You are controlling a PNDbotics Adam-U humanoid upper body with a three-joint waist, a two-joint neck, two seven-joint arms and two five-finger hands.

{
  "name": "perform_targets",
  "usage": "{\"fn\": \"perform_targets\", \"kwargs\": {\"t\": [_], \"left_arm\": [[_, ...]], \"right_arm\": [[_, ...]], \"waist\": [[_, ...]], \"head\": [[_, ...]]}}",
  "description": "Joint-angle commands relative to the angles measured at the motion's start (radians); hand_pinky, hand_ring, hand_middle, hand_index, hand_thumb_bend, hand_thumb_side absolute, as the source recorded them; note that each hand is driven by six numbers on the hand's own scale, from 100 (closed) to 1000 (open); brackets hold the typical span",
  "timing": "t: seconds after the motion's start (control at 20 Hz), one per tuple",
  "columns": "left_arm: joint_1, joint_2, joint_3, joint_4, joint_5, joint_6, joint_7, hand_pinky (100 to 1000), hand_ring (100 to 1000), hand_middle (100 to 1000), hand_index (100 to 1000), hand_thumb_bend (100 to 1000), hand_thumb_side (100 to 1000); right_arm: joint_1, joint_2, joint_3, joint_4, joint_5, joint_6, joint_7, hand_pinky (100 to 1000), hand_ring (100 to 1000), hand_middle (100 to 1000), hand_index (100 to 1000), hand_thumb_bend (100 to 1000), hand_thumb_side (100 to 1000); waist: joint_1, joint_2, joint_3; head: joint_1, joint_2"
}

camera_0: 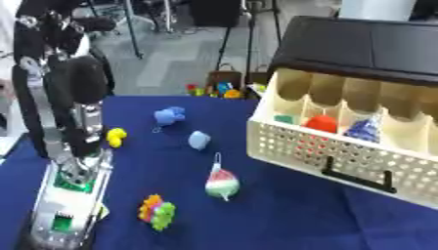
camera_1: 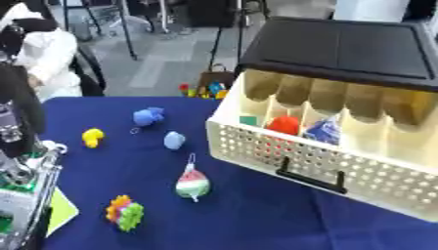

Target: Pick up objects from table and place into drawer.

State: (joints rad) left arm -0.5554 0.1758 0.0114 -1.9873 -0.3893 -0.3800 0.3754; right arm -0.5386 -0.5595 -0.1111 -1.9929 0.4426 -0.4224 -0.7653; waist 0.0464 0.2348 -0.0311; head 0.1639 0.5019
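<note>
Standing open at the right, the cream perforated plastic drawer (camera_0: 342,151) hides most of a red lump (camera_0: 322,123), a blue cone (camera_0: 366,129) and a green bit behind its front wall. On the blue-covered bench (camera_0: 282,215) lie a yellow toy (camera_0: 116,136), two blue toys (camera_0: 169,116), a red-white-green pouch (camera_0: 222,184) and a spiky multicoloured ball (camera_0: 157,211). At the left only the left arm (camera_0: 73,161) shows; its hand is raised well above the table, but I cannot tell its state.

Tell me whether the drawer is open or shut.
Open: the drawer is pulled out, its compartments exposed, with a red object and a blue object inside.
</note>
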Motion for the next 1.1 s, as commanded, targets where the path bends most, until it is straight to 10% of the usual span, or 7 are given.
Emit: {"fn": "perform_targets", "kwargs": {"t": [0.05,0.65,1.1], "left_arm": [[-0.009,0.047,0.017,-0.013,-0.015,0.024,-0.004,591,772,726,907,529,742],[0.038,0.343,0.009,-0.013,-0.128,0.201,-0.117,591,774,742,931,382,735],[0.112,0.567,0.022,-0.013,-0.109,0.339,-0.194,608,792,758,935,276,730]], "right_arm": [[-0.006,-0.034,-0.007,-0.007,-0.004,-0.016,-0.011,560,615,626,729,100,739],[0.022,-0.067,-0.011,-0.007,0.01,-0.012,-0.019,550,616,619,730,100,735],[0.023,-0.072,-0.007,-0.007,0.014,-0.011,-0.021,543,613,614,729,100,736]], "waist": [[-0.002,-0.021,0.005],[0.006,-0.037,0.014],[0.011,-0.031,0.006]], "head": [[0.003,0.022],[-0.024,0.144],[0.015,0.127]]}}
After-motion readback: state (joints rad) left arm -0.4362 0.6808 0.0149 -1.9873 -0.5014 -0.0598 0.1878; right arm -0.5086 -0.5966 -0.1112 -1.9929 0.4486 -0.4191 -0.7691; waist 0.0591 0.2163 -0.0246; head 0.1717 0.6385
